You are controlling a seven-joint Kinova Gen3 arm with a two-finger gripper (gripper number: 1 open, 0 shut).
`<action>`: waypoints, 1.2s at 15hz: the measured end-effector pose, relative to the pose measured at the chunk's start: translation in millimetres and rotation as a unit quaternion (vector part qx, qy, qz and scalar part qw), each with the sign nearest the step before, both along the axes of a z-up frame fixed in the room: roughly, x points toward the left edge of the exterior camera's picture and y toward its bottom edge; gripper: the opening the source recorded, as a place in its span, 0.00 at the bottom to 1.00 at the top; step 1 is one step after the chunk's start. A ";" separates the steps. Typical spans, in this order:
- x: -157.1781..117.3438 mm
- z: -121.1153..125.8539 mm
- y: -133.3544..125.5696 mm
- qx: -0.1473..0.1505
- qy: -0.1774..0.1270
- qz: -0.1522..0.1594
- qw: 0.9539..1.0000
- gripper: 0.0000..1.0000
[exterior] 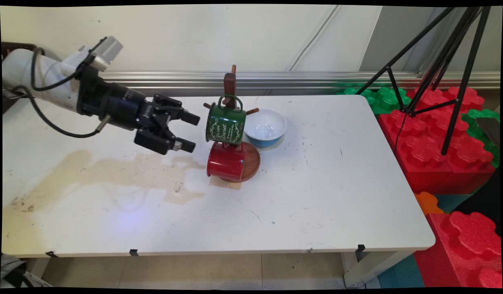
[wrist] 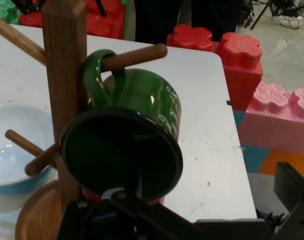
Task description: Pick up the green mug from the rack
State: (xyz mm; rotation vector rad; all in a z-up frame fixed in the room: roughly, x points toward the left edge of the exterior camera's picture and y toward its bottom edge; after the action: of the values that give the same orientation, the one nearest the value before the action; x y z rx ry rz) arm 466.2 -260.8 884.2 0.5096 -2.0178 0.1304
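Hanging by its handle from an upper peg of the wooden mug tree (exterior: 231, 87), the green enamel mug (exterior: 225, 124) sits near the tabletop's (exterior: 325, 196) far edge, mouth turned toward the gripper (exterior: 189, 131). The gripper hovers just beside it, fingers apart and empty. A red mug (exterior: 226, 162) hangs below, over the tree's round base. A white-and-blue bowl (exterior: 265, 128) stands just beyond.

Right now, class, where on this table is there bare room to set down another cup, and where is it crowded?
Bare: the table right of the bowl, out to the right edge, and the near strip along the front edge. The stained patch left of the red mug is bare too. Crowded: around the mug tree, where the green mug, red mug, bowl and open gripper cluster.
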 end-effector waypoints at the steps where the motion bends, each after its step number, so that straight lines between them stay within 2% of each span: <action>1: -3.1 -1.4 -2.0 0.001 0.003 0.001 1.000 1.00; 16: -34.4 -16.3 -18.2 0.013 0.025 0.012 1.000 1.00; 17: -35.6 -16.9 -18.6 0.014 0.026 0.013 0.999 0.00; 18: -36.7 -17.5 -19.0 0.014 0.026 0.014 0.999 0.00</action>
State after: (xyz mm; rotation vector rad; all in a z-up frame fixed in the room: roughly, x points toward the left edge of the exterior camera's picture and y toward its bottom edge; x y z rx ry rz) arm 429.6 -279.8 866.7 0.5525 -1.9642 0.1047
